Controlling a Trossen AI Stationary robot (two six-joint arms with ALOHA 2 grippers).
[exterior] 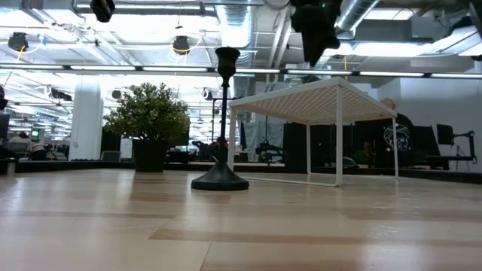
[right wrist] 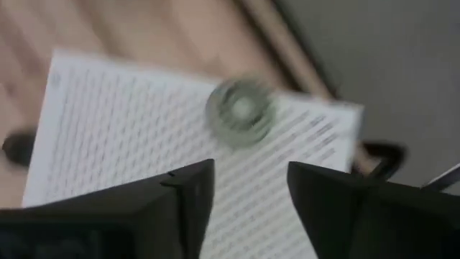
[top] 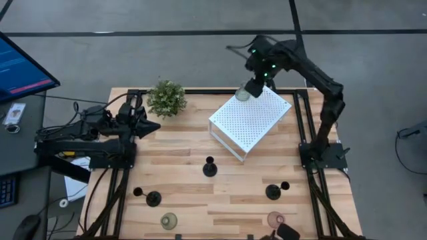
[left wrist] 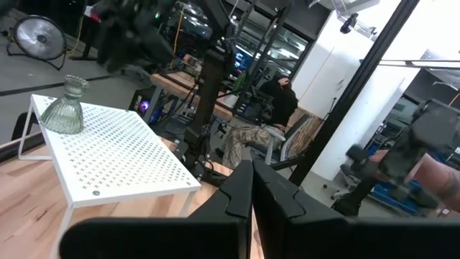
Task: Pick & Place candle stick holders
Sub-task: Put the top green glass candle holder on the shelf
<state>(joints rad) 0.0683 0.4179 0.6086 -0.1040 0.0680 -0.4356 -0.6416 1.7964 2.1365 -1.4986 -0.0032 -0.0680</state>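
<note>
A greenish-grey glass holder (top: 242, 95) stands upright on the far corner of the white perforated box (top: 251, 122), free of any grip. I have the right gripper (top: 254, 87) just above it with its fingers spread and nothing between them, which I read as an approach to grasp the holder. The five other candle stick holders wait on the wooden table (top: 180, 163): three black, one greenish, one pink (top: 275, 219). My left gripper (top: 151, 127) idles clenched and empty near the potted plant (top: 166, 97).
</note>
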